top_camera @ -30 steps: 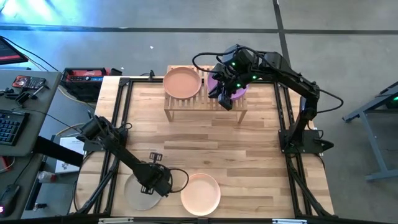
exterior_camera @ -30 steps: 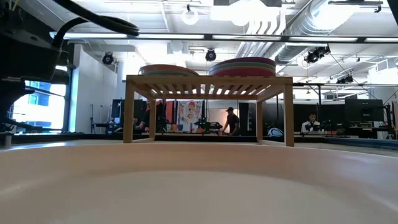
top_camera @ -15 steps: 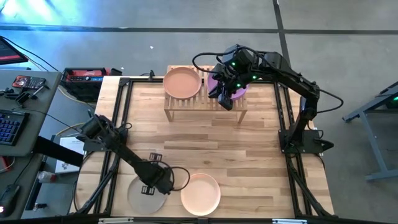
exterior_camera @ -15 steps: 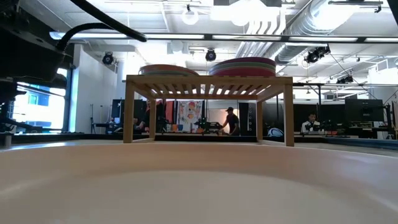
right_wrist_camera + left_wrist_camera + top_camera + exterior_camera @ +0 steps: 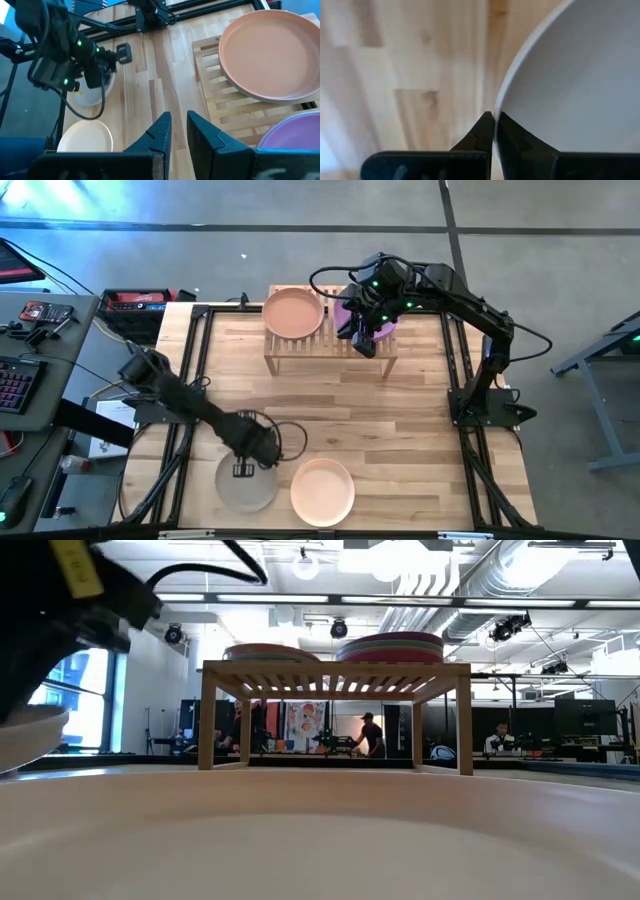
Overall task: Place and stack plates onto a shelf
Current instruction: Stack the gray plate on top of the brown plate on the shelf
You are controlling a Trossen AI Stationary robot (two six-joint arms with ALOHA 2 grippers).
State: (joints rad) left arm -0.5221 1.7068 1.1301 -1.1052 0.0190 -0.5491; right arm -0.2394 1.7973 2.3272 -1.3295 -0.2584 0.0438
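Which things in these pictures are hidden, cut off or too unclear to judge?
- High view: the right gripper covers most of the purple plate on the shelf; the plates stacked under it are hidden.
- Low view: the peach plate fills the foreground, hiding the table.
- Left wrist view: the picture's edge cuts off the grey plate.
- Low view: the left gripper is only a dark blur.

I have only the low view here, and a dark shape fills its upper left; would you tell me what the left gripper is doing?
Observer: The left gripper is shut on the rim of the grey-beige plate, at the near end of the table.
Operator: Is any other plate waiting down there?
Observer: Yes, a peach plate lies on the table beside it, on the right arm's side.
Operator: And where is the right arm?
Observer: The right gripper hangs open and empty above the shelf, next to the purple plate on top of the right-hand stack.
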